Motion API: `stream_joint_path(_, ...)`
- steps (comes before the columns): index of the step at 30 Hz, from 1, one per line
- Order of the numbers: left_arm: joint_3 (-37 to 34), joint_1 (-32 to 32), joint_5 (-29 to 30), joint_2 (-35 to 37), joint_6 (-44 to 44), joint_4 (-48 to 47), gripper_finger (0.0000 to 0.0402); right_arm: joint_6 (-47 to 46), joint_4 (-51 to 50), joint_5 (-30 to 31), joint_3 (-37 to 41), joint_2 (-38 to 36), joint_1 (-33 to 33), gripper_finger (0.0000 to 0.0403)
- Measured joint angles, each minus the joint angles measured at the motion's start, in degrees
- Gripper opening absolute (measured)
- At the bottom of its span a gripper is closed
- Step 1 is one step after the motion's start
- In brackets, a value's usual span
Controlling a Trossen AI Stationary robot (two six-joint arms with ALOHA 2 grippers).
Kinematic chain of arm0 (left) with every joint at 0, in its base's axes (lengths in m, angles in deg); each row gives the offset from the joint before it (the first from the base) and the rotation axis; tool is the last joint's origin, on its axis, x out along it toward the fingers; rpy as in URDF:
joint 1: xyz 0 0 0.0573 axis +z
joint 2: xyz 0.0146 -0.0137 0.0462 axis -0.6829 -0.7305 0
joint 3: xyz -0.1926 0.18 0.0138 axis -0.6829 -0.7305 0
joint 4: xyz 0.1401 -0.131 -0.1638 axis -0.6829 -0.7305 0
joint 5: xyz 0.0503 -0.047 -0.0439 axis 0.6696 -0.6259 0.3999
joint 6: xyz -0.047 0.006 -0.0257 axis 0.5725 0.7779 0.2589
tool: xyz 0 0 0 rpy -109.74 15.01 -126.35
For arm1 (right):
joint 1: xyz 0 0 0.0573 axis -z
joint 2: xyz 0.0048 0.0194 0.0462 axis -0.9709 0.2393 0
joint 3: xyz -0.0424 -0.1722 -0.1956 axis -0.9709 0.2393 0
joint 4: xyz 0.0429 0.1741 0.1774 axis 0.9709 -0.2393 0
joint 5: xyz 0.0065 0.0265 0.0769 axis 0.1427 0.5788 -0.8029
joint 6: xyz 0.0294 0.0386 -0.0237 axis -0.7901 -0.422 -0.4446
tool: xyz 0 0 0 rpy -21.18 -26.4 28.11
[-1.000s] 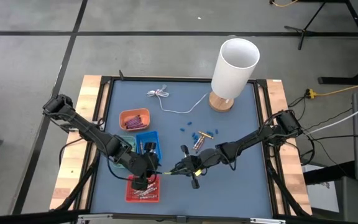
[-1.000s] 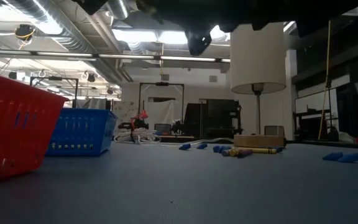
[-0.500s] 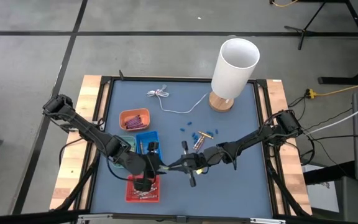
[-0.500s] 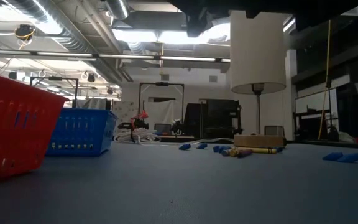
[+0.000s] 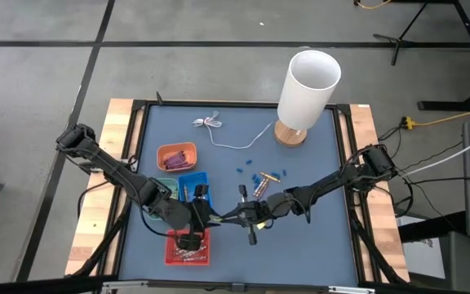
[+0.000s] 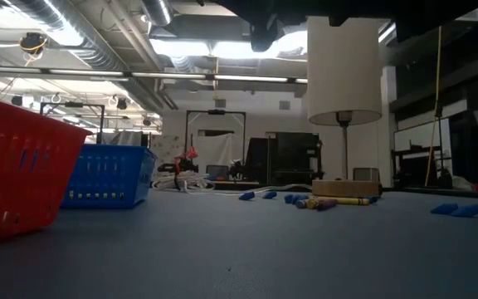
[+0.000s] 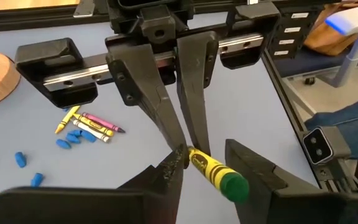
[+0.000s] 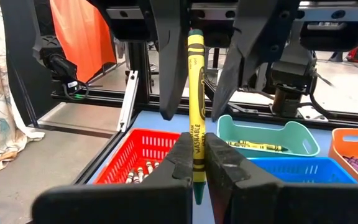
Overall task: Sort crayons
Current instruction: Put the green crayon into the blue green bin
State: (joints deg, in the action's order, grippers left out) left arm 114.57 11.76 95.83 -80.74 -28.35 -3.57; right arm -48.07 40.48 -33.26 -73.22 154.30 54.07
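A yellow crayon with green ends (image 8: 194,81) hangs in the air near the table's front, between my two grippers. My right gripper (image 8: 194,142) is shut on it, reaching in from the right (image 5: 235,217). My left gripper (image 7: 204,157) faces it from the left (image 5: 209,219) and is open. Its fingers (image 8: 169,62) stand on either side of the crayon's free end (image 7: 232,183); whether they touch it I cannot tell. A few loose crayons (image 5: 263,181) lie on the blue mat. My right gripper pinches the yellow crayon between its two fingertips near one end (image 8: 194,134), with a short green tip behind the fingers. The fingers come in about level from the table's right. The crayon sticks out ahead of them toward my left gripper, clear of the table.
Below and beside the grippers stand a red tray (image 5: 188,249), a blue tray (image 5: 192,184), a teal tray (image 8: 263,137) and an orange tray (image 5: 176,155), each with crayons. Small blue bits (image 5: 247,167), a white cable (image 5: 227,140) and a lamp (image 5: 307,86) occupy the far half.
My right gripper has raised the crayon a little, still between my left gripper's fingers. In the low view the dark gripper parts at the top have risen a little.
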Motion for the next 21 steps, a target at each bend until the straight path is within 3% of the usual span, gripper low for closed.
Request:
stream_joint_path(14,0.0,0.1,0.3,0.0,0.0,0.0,0.0019,-0.4,-0.2,0.0,0.0,0.0,0.0,0.0017)
stream_joint_path(21,0.0,0.1,0.3,0.0,0.4,-0.1,0.0010,-0.3,-0.2,-0.1,0.0,0.0,0.0,0.0024)
